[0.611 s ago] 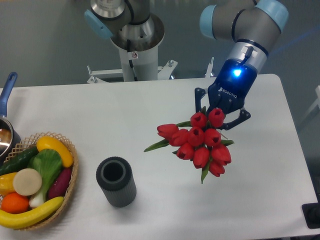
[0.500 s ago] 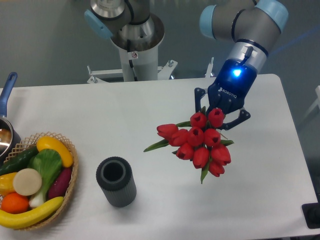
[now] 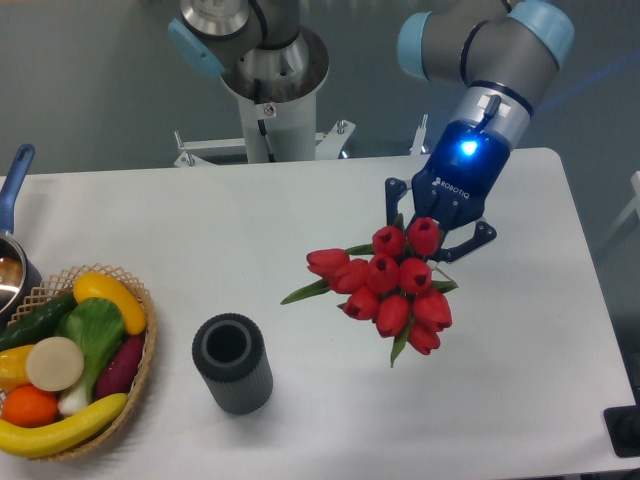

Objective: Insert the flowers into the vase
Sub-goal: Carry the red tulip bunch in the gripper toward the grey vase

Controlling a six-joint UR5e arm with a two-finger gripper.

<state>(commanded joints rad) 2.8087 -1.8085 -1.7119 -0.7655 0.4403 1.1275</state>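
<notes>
about ten red flowers (image 3: 392, 288) in one bunch, held over the white table (image 3: 300, 230) by the gripper (image 3: 436, 232), clamped on stems probably hidden behind the buds. one grey vase (image 3: 232, 363) upright, well left. one basket (image 3: 130, 385) of toy vegetables, one pot (image 3: 12, 262) at left edge.

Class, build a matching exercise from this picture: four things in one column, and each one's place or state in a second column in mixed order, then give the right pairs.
Things
1. flowers
2. vase
3. wicker basket
4. pot

Places or states
A. stands upright on the table, mouth empty
B. cut off by the left edge, blue handle showing
C. held in the gripper, above the table
D. holds toy vegetables, left of the vase

Pairs: 1-C, 2-A, 3-D, 4-B
</notes>
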